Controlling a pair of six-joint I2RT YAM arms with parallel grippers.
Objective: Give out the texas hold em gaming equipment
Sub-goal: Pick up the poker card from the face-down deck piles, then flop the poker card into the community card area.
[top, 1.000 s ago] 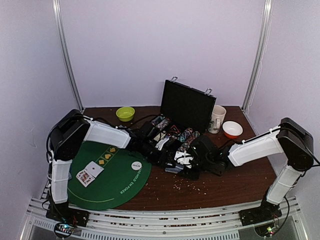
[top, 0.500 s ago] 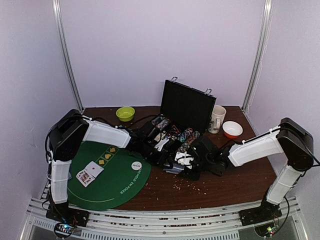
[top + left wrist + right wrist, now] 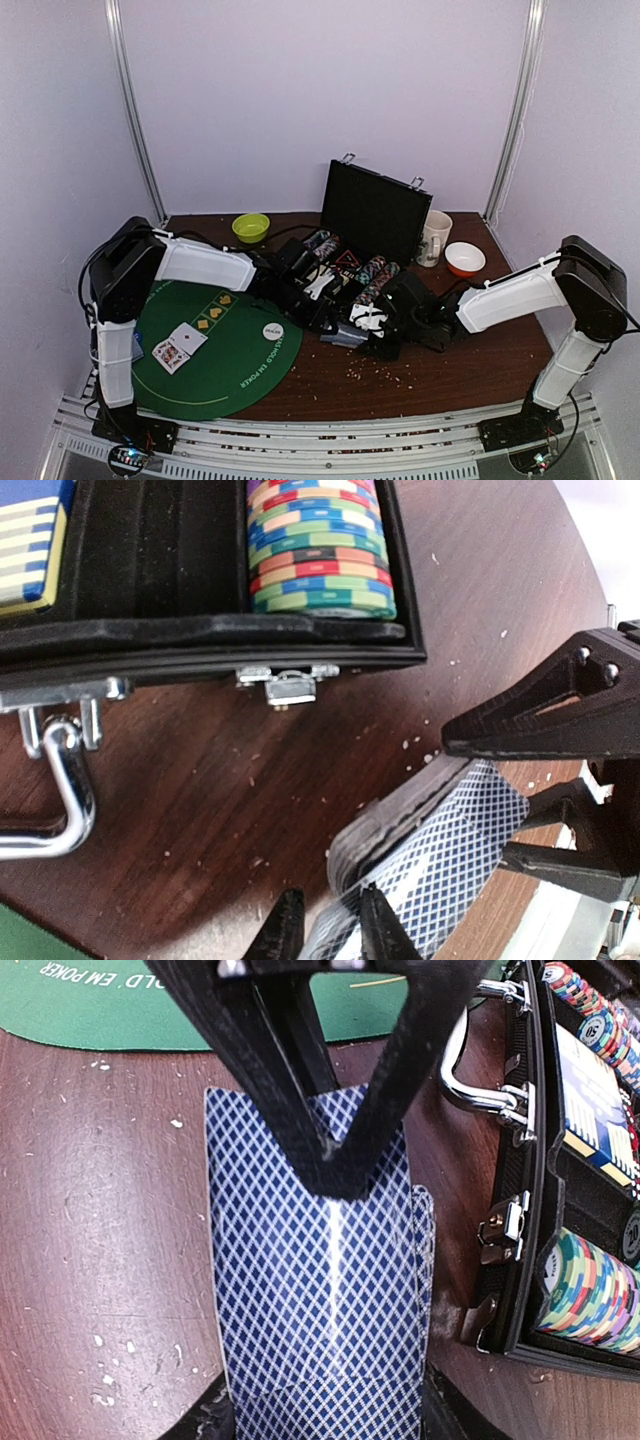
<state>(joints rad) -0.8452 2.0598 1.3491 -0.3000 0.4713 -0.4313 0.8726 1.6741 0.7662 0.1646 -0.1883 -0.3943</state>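
Okay, both arms meet just in front of the open black case [image 3: 375,208], over the brown table [image 3: 450,375]. The right gripper [image 3: 328,1415] is clamped on the deck [image 3: 400,815] of blue lattice-backed cards, one finger on each long side. It holds the deck close above the wood, right beside the case's latch and handle.

The left gripper [image 3: 327,920] comes in from the opposite end. Its fingers [image 3: 287,930] are nearly together with the edge of the top card [image 3: 300,1280] between them, so it looks pinched. In the right wrist view its black fingertip sits on the middle of that card's back. One card pokes out slightly on the case side of the stack.

Poker chips [image 3: 320,555] are in the case tray, stacked on edge in multicoloured rows, not touching either gripper.

The green felt mat [image 3: 215,370] lies at the left side of the table under the left arm. Two face-up cards [image 3: 180,348] lie on it, overlapping. The white dealer disc [image 3: 273,330] is on the mat's right edge, between those cards and the held deck.

Behind these are a lime bowl [image 3: 250,227] left of the case, and a white mug [image 3: 434,238] and an orange bowl [image 3: 465,259] to its right, all well apart from the grippers. Small crumbs are scattered on the wood near the deck.
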